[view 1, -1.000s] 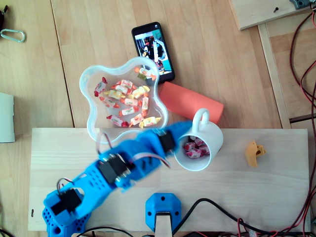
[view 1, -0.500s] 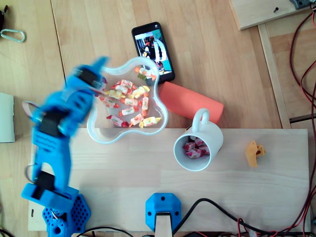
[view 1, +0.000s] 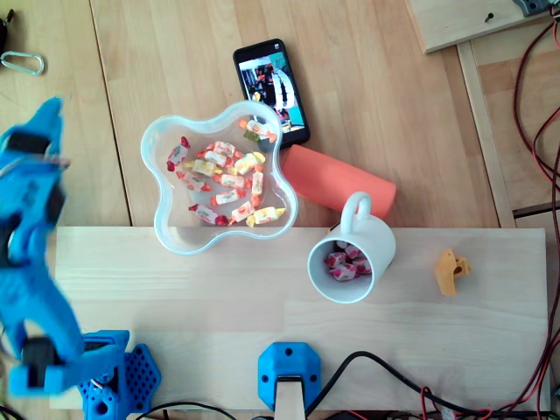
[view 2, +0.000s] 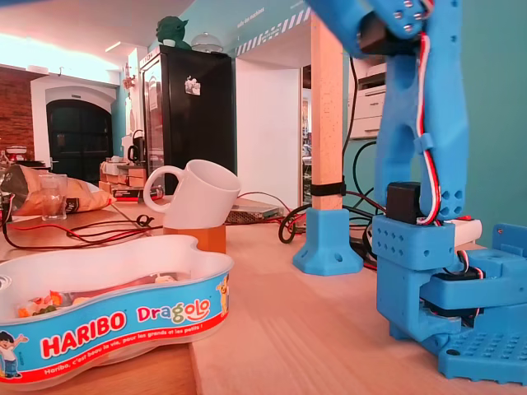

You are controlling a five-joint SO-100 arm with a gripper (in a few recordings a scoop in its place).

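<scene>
Jaws hang at far left in the overhead view, above the counter (view 1: 114, 52), well apart from the candy bowl (view 1: 162, 229); their opening cannot be told. Mug (view 1: 378, 234) stands right of the bowl.

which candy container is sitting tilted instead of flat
The white mug: it is propped at a tilt on the orange cylinder, while the Haribo bowl sits flat.
</scene>
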